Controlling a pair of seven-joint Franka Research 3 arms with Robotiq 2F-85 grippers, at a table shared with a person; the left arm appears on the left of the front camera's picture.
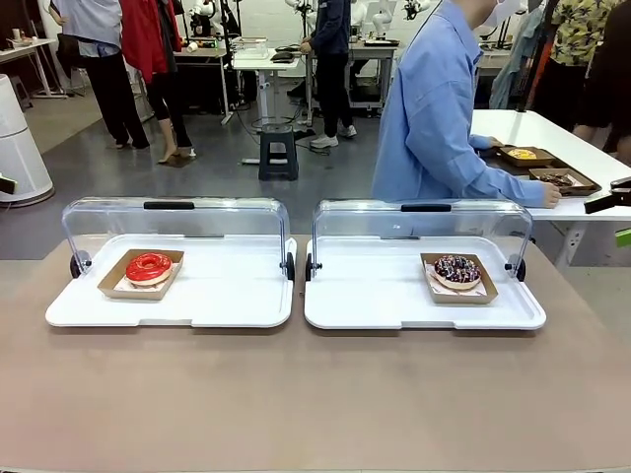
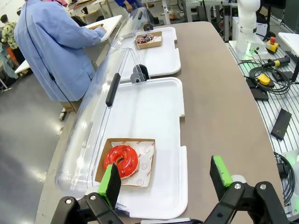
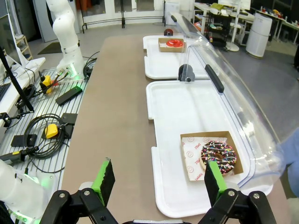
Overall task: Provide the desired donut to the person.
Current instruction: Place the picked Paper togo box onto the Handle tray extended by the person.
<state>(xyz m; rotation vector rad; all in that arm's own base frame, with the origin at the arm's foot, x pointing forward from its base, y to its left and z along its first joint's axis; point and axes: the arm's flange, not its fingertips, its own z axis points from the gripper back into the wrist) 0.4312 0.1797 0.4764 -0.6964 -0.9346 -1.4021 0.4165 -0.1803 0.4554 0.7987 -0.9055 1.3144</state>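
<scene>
A red-glazed donut (image 1: 149, 266) lies in a cardboard tray on the left white tray (image 1: 227, 296); a chocolate sprinkled donut (image 1: 457, 270) lies in its cardboard tray on the right white tray (image 1: 375, 296). Both clear lids stand rolled back. The person (image 1: 434, 108) in a light blue shirt stands beyond the table, turned away toward a side table. My left gripper (image 2: 166, 179) hangs open above the table edge near the red donut (image 2: 121, 160). My right gripper (image 3: 159, 176) hangs open near the sprinkled donut (image 3: 218, 156). Nothing is held.
A white side table (image 1: 552, 138) at the back right carries more cardboard trays with donuts. Cables, a yellow box (image 3: 51, 130) and arm bases sit on the slotted plates beside the table. The brown tabletop (image 1: 315, 394) in front of the trays is bare.
</scene>
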